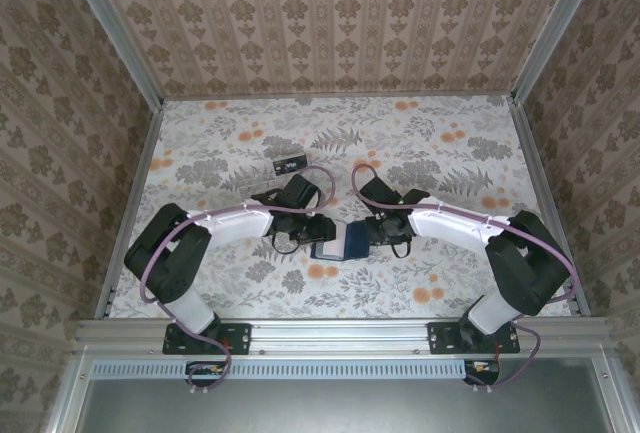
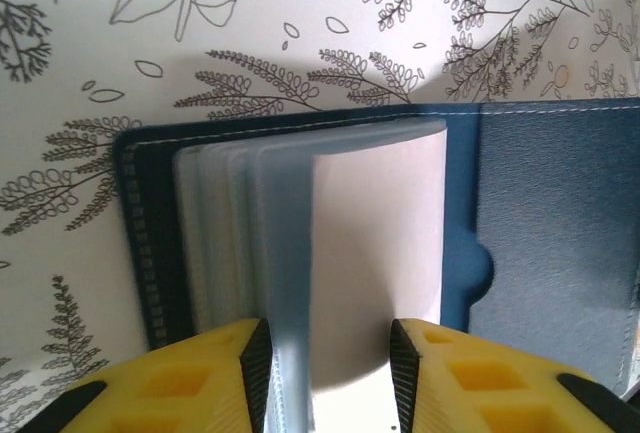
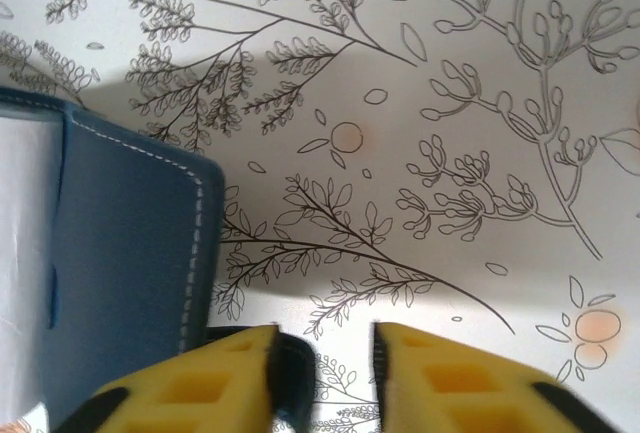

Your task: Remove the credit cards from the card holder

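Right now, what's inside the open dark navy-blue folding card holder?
Inside the dark navy-blue folding card holder, a fanned stack of pale frosted plastic sleeves stands up. No credit card shows; the cloudy sleeves cover whatever they hold.

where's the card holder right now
In the top view the card holder lies open in the middle of the table, directly between the left gripper and the right gripper.

We overlook the worktop from above its near edge; 2 close wrist views share the card holder.
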Available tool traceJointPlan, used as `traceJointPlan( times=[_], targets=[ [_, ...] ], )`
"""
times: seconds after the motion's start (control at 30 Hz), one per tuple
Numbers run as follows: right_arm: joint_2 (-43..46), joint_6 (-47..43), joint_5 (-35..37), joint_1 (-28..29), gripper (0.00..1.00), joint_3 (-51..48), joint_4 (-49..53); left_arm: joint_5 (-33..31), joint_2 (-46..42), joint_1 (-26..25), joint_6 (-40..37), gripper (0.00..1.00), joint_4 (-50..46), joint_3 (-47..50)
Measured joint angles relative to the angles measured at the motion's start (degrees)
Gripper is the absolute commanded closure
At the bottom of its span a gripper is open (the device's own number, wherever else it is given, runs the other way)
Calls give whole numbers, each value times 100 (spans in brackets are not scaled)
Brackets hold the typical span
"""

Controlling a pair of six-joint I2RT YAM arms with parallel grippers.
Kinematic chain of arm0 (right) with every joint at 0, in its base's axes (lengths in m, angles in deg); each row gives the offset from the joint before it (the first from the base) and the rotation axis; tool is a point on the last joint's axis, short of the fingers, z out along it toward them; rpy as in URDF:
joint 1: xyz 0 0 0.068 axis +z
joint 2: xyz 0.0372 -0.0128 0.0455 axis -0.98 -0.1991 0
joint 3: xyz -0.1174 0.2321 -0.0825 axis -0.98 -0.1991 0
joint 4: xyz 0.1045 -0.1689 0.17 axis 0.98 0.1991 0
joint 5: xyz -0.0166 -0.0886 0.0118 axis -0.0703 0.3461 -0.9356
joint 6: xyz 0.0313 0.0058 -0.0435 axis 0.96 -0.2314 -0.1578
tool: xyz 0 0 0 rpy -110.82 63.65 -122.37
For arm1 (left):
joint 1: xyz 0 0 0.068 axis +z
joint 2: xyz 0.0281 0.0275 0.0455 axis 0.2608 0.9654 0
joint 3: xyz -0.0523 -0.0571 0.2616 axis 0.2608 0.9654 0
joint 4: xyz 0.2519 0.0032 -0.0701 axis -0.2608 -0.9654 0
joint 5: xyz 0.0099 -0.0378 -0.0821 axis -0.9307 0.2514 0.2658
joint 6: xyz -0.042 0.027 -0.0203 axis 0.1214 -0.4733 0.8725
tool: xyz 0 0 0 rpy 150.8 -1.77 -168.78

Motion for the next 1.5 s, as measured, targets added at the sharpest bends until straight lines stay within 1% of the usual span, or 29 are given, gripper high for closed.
traceJointPlan(
  times=[0.13, 0.17, 0.23, 0.33, 0.37, 0.63, 0.8, 0.9, 1.17, 1.4, 1.47, 1.5],
  targets=[
    [26, 92, -256, -118, 60, -63, -166, 15, 2, -20, 0, 62, 2, -11],
    [26, 109, -313, -142, 61, -63, -214, 24, 2, -20, 0, 62, 2, -11],
    [26, 133, -402, -168, 65, -63, -293, 31, 7, -20, 0, 62, 2, -17],
    [13, 186, -472, -181, 73, -63, -372, 96, 17, -20, 0, 62, 39, -33],
    [-2, 201, -485, -181, 74, -63, -402, 136, 22, -22, -2, 62, 70, -37],
    [-210, 212, -527, -195, 75, -61, -435, 595, 264, -96, -9, 63, 420, -157],
    [-216, 212, -568, -262, 72, -61, -433, 780, 417, -162, -55, 64, 507, -358],
    [-162, 214, -605, -341, 67, -61, -426, 817, 417, -166, -81, 64, 511, -393],
    [468, 319, -1064, -525, 61, -173, -562, 817, 420, -166, -114, 65, 490, -422],
    [352, 452, -1545, -529, 56, -201, -916, 817, 439, -166, -116, 65, 490, -450],
    [245, 474, -1659, -529, 56, -201, -994, 817, 439, -166, -116, 65, 487, -450],
    [197, 474, -1705, -529, 57, -201, -1021, 817, 439, -166, -116, 65, 487, -450]
  ],
)
